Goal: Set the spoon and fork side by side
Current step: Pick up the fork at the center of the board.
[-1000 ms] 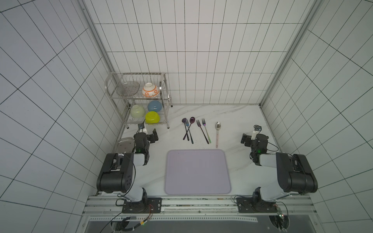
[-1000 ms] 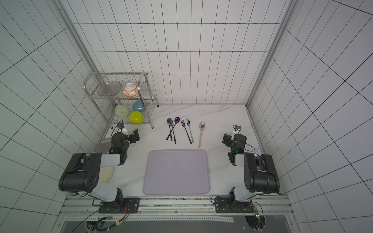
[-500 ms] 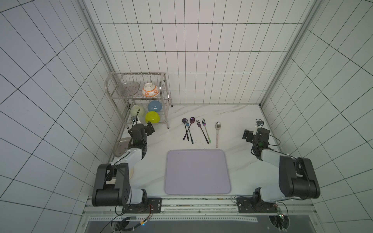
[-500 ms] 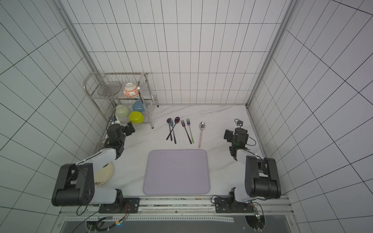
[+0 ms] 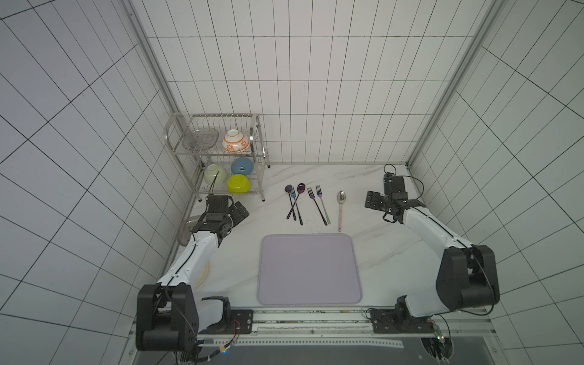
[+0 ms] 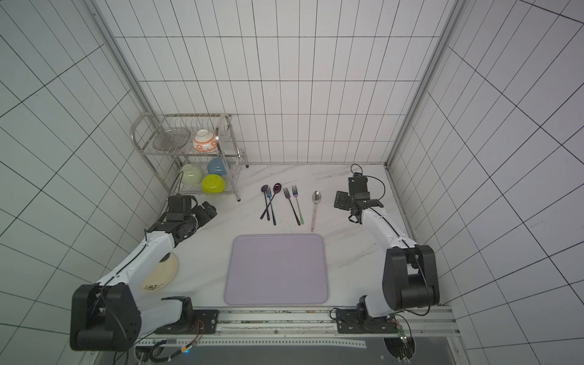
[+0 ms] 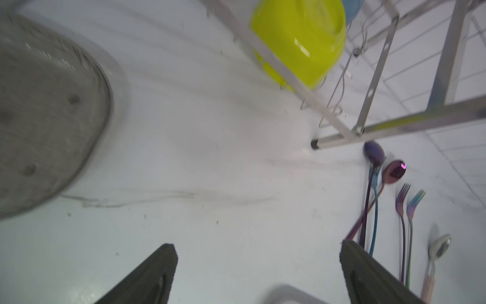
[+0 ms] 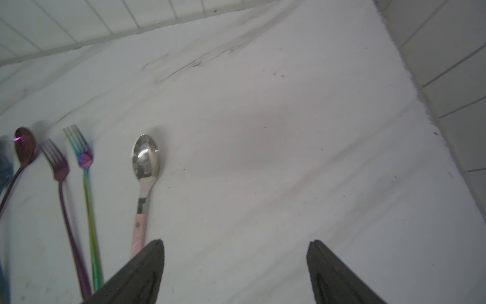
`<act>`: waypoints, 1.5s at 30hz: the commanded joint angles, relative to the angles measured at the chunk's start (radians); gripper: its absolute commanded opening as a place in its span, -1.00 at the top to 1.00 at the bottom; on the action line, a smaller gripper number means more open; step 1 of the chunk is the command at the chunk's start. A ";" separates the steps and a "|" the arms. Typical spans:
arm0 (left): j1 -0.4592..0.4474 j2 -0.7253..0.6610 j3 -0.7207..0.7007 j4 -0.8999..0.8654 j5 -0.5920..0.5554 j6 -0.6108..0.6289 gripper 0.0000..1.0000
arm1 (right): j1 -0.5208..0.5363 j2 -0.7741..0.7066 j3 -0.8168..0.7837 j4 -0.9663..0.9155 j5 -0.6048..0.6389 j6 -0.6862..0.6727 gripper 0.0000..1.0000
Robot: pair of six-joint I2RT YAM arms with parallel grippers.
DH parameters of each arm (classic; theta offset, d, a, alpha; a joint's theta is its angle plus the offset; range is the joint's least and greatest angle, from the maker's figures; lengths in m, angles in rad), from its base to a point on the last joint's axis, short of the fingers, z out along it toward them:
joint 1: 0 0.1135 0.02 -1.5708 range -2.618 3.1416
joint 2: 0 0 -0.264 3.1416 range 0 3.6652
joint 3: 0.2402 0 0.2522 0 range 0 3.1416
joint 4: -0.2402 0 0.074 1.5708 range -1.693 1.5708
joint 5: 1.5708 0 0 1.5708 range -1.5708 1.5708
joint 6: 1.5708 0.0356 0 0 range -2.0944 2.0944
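A silver spoon (image 5: 341,207) with a pink handle lies on the marble counter behind the lilac mat (image 5: 308,268). Left of it lie a rainbow fork (image 5: 324,207) and a purple fork (image 5: 317,205), close together. Further left, a dark spoon (image 5: 288,189), a blue fork (image 5: 294,196) and a purple spoon (image 5: 301,188) cross one another. My right gripper (image 5: 373,200) hangs open just right of the silver spoon (image 8: 146,168), nothing between its fingers (image 8: 147,263). My left gripper (image 5: 238,212) is open and empty, in front of the dish rack, well left of the cutlery.
A steel dish rack (image 5: 262,177) at the back left holds several bowls, a yellow-green one (image 5: 238,183) lowest. A grey dish (image 5: 188,227) and a cream plate (image 6: 161,275) lie under the left arm. Tiled walls close in on both sides.
Both arms have unfolded, the right one reaching toward the back of the counter and nearing the silver spoon. The cutlery has not moved.
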 commanded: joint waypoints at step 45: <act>-0.337 -0.361 0.039 -0.424 -0.038 0.040 -0.97 | 0.340 1.057 1.271 -0.708 -0.078 -0.029 0.24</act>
